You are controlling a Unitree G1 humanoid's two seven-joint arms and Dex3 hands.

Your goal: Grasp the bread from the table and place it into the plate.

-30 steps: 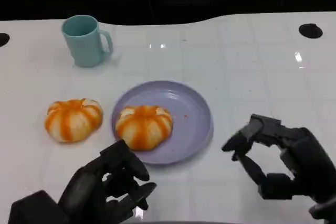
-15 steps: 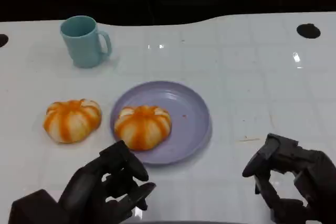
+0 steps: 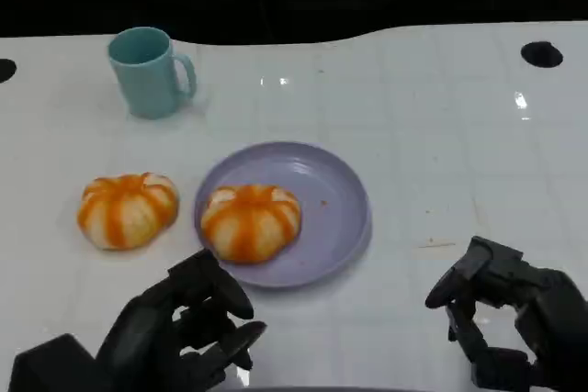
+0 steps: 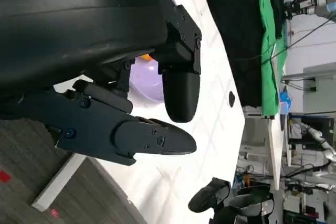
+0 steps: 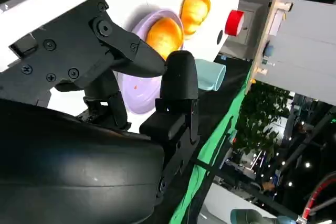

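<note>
The right hand [image 3: 510, 319] has drawn back toward the near edge, empty, fingers closed; the left hand [image 3: 184, 328] also empty. One bread [image 3: 250, 220] lies in the plate [image 3: 335, 199], another bread [image 3: 127, 209] on the desk [image 3: 441, 126] left of it; a left reach could clip the plate

A robotics lab is suggested by the green backdrop cloth [image 4: 269, 40] hung behind the white table [image 3: 441, 135], loose cables [image 4: 304, 24], a red cylinder, and equipment racks.
</note>
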